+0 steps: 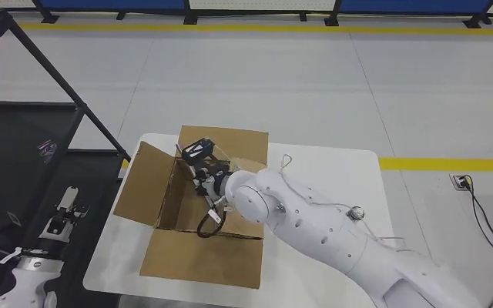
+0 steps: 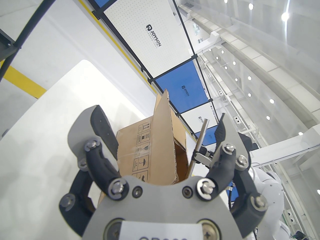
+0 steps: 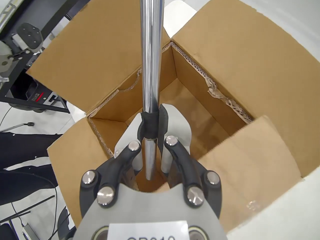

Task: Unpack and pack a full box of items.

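Here the right gripper (image 3: 153, 123) is clamping the chrome rod (image 3: 151, 38) — long axis running straight out from its grip over the open box (image 3: 225, 51) — left gripper (image 2: 161, 121) gaping empty.

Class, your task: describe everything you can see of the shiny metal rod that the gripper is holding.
The metal rod is straight, slim and round, with a polished, mirror-like silvery surface. The right gripper is shut on it near its middle, clamping it from both sides, and one part sticks out behind the fingers. The other part reaches out over the open cardboard box. Whether it touches the box cannot be told.
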You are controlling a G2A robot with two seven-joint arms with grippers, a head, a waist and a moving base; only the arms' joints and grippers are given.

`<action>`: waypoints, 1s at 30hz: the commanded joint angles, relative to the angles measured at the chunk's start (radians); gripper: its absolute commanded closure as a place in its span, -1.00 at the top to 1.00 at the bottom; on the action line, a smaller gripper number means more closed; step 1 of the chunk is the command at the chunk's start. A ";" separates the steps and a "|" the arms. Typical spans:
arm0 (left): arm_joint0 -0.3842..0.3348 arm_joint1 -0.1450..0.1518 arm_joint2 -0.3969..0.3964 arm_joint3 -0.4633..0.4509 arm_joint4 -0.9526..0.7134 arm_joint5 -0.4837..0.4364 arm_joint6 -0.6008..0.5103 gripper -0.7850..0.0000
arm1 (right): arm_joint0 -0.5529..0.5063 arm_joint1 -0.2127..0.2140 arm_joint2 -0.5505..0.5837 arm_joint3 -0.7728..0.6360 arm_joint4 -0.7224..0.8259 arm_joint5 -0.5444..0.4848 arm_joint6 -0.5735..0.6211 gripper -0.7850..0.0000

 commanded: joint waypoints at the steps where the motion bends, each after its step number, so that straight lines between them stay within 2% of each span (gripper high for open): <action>1: -0.001 0.000 -0.003 0.001 -0.001 -0.001 -0.004 1.00 | 0.013 -0.038 -0.018 0.057 0.021 0.007 -0.030 -1.00; 4: -0.001 0.000 -0.005 0.005 -0.005 -0.003 -0.015 1.00 | 0.022 -0.074 -0.026 0.113 0.037 0.000 -0.065 -1.00; 17: -0.007 -0.002 0.008 0.004 0.007 -0.004 -0.026 1.00 | 0.059 -0.221 -0.103 0.333 0.022 0.011 0.062 -1.00; 30: -0.002 -0.005 0.007 0.004 0.003 -0.007 -0.015 1.00 | 0.088 -0.348 -0.137 0.607 0.004 -0.107 0.171 -1.00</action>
